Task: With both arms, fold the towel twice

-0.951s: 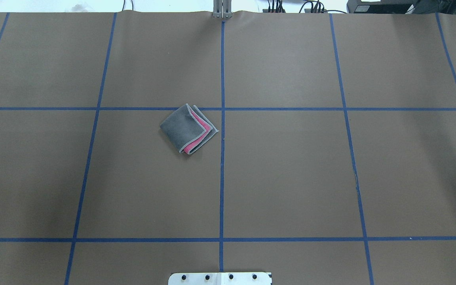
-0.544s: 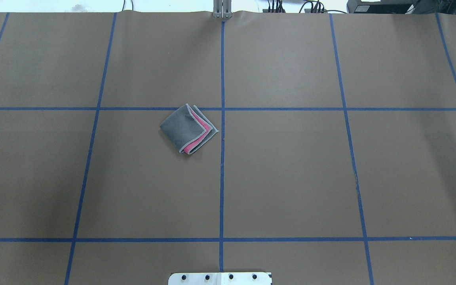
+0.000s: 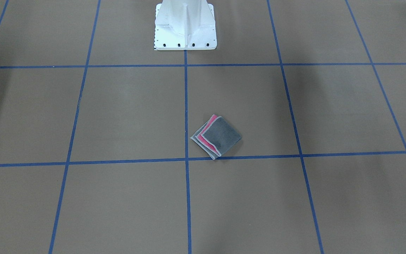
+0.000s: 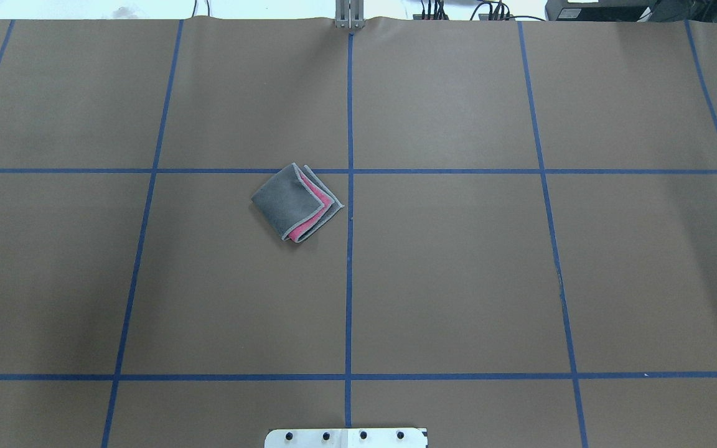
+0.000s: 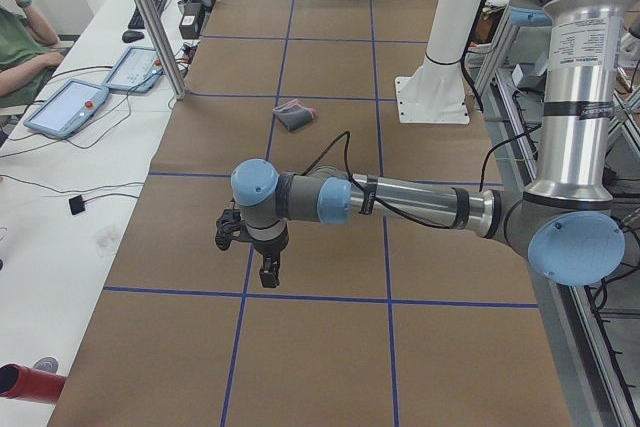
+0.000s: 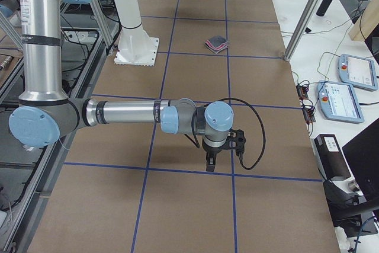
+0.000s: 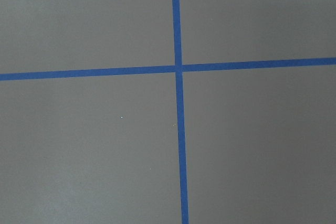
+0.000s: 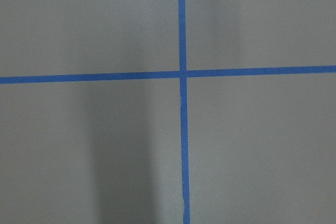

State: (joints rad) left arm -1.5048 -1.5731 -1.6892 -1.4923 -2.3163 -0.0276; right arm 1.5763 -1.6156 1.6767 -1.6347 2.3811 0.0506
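Front-facing view: the towel (image 3: 220, 135) is folded to a small, near-square pad. The dark grey face is up, with a pink strip and light grey borders stepped along one side. It sits diamond-wise to the blue tape (image 3: 186, 106) grid, with no clear long axis. It lies on the table (image 3: 118, 116) just to my left of the centre line, one corner touching a cross line.

Overhead view: the stepped open edges point toward the centre line and the fold points away from it.

Left side view: my left claw (image 5: 268, 275) hangs pointing down over the table. The towel lies well apart, farther along, near the white pedestal (image 5: 435, 97). I cannot tell if the claw is spread or pressed together.

Right side view: my right claw (image 6: 211, 161) also points down, towel well apart beyond it. Again I cannot tell its state.

Wrist views: each shows a tape crossing on the table.
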